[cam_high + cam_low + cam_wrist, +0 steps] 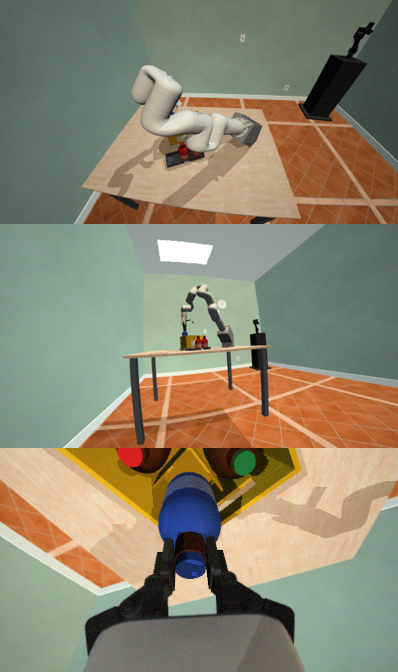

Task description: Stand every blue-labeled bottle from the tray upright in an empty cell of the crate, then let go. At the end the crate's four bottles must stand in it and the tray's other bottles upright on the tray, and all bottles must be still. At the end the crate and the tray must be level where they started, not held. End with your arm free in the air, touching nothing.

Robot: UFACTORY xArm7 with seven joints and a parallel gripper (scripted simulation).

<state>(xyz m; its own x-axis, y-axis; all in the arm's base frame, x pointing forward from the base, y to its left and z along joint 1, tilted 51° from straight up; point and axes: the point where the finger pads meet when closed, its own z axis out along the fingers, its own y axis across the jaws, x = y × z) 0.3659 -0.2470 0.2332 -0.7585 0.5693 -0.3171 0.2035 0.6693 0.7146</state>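
Note:
My gripper (190, 548) is shut on the neck of a blue-labeled bottle (189, 515) with a blue cap. It holds the bottle upright over the near corner of the yellow crate; I cannot tell whether its base touches the crate. In the wrist view a red-capped bottle (133, 455) and a green-capped bottle (243, 460) stand in crate cells beyond it. In the exterior view the gripper (184, 328) and the blue bottle (185, 333) are at the crate's (188, 341) left end. Two red bottles (201, 342) stand on the dark tray (182, 160); one shows in the top view (183, 150).
The arm's grey base block (247, 128) sits at the far right of the table. The arm's links hide most of the crate in the top view. A black pedestal (333, 85) with a small black robot arm stands on the floor at the right.

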